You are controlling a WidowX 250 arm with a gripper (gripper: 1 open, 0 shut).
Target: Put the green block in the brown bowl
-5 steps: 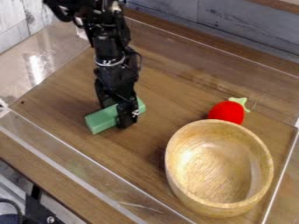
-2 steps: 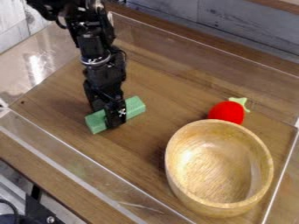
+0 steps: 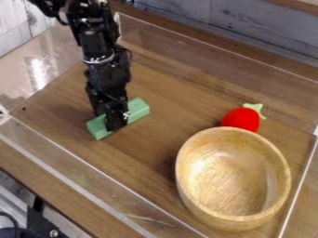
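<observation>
The end effector [image 3: 113, 115] is pointed straight down over the block [image 3: 119, 118], its black fingers set on either side of the block's middle. Whether the fingers are clamped on the block or only stand beside it cannot be told, since the view is small and the dark fingers hide the contact. The block is seen lying on the desk [image 3: 187, 88], its long side running diagonally, one green end showing at lower left of the fingers and the other at upper right. The bowl [image 3: 233, 178] is placed well apart from the block, toward the lower right, upright and with its grain visible inside. A red toy [image 3: 244, 118] with a light green tip is found just beyond the bowl's far rim, apart from the block. A clear wall [image 3: 74, 172] is seen edging the desk. No brand, label or readable writing can be made out anywhere.
</observation>
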